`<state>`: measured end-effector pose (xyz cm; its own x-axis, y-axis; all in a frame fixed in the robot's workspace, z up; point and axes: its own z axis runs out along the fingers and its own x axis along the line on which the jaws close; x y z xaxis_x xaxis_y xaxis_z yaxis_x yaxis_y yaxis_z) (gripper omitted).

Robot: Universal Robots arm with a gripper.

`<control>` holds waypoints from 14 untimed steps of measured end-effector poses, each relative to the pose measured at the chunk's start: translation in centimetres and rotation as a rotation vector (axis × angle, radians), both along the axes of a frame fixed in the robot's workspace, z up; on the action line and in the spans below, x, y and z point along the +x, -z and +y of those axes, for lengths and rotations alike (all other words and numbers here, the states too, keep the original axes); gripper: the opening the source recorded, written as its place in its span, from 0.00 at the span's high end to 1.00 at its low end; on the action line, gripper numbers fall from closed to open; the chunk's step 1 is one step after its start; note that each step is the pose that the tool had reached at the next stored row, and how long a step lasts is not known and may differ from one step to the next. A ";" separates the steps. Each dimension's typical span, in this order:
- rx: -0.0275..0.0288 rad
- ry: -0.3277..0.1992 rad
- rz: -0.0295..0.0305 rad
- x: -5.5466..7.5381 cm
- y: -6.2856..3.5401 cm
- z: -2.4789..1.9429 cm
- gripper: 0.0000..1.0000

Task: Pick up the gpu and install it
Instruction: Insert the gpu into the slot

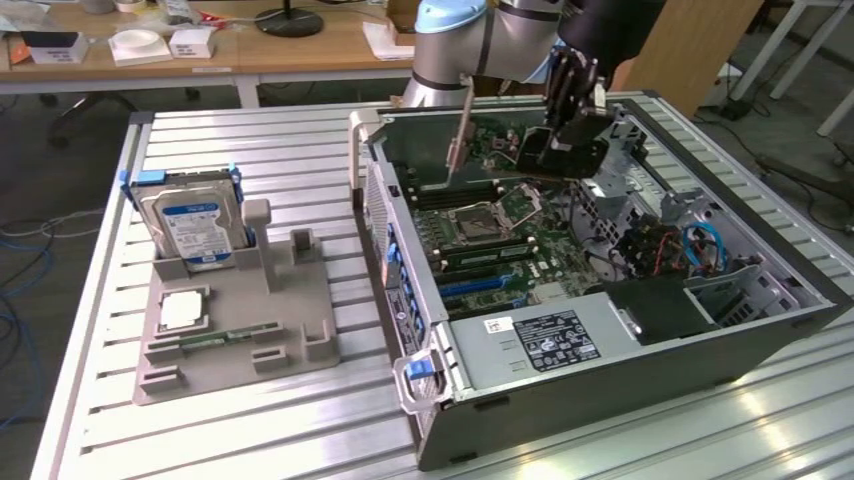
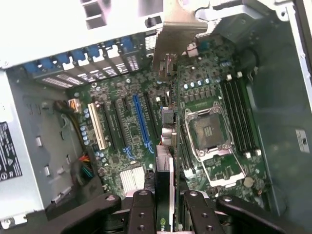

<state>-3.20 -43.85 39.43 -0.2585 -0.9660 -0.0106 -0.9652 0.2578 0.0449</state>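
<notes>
The jaws are clamping the gpu (image 2: pixel 165 187) by its near end. The card is hanging edge-on inside the case (image 1: pixel 747 330), above the motherboard (image 2: pixel 219 92). Its long axis is running straight out from the jaws toward the case's rear wall, with the metal bracket (image 2: pixel 168 53) at the far end. The blue slot (image 2: pixel 141 122) is lying parallel to the card but, by my judgement, just beside it and not beneath it. The card is showing as a thin dark slab with a green mark near the jaws.

Table (image 1: pixel 267 140) ribbed matt metal; case (image 1: pixel 641 390) grey sheet metal; holder (image 1: pixel 300 300) matt grey plastic; gpu (image 2: pixel 164 180) matt black.
</notes>
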 end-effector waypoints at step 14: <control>0.0006 -0.215 0.0000 0.0 0.01 0.00 0.73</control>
